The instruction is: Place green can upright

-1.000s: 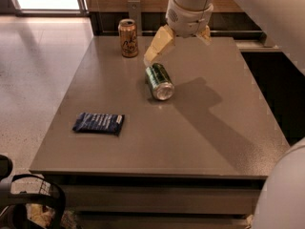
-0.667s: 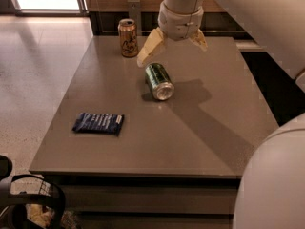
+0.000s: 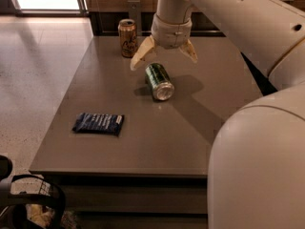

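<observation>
Camera view: tool (image 3: 164, 62) hangs over the far middle of the counter (image 3: 143, 151), spread wide, holding nothing. Its two pale fingers (image 3: 141, 56) splay out to either side w/ a clear gap btwn the tips. Just in front of and below that gap the green can (image 3: 158, 81) lies on its side, not upright, shiny silver end toward the camera and the other end pointing back under the tool. No contact shows btwn fingers and can; how high the tips sit above it can't be judged from this angle. Can markings are too dim to read.

The white arm (image 3: 224, 13) runs up and right from the tool and is cut off by the top edge. A big white rounded part of the robot (image 3: 257, 166) fills the lower right and hides the counter's near right corner.

An orange-brown can (image 3: 127, 31) stands upright at the far left of the counter, near the left finger but apart from it. A blue packet (image 3: 98, 123) lies flat front-left, well apart from the green can, label unreadable. A dark curved thing (image 3: 28, 204) at bottom left is cropped and can't be made out.
</observation>
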Robot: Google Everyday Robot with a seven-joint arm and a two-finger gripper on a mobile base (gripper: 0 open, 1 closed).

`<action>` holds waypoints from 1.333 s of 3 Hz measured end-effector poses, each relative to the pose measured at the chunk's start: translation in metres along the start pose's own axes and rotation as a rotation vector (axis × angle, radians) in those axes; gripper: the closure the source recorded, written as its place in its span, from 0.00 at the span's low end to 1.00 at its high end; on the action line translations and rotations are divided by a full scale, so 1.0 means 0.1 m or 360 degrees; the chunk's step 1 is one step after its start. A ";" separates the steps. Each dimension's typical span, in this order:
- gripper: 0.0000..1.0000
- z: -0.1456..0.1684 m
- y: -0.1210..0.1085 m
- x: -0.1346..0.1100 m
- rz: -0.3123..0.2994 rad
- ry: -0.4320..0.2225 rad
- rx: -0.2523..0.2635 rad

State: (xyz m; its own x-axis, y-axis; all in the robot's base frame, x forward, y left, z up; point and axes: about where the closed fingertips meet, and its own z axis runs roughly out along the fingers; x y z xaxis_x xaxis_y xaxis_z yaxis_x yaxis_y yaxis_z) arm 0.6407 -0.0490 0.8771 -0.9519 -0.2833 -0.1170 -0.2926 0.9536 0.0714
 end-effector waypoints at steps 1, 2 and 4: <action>0.00 0.18 0.02 -0.03 0.0017 0.0050 -0.0061; 0.00 0.31 0.06 -0.03 0.0006 0.0091 -0.0100; 0.49 0.32 0.17 0.13 -0.0081 0.0105 -0.0082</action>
State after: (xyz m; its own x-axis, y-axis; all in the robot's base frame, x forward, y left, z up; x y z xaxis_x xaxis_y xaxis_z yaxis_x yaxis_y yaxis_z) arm 0.6269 -0.0335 0.8450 -0.9391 -0.3390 -0.0563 -0.3434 0.9317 0.1181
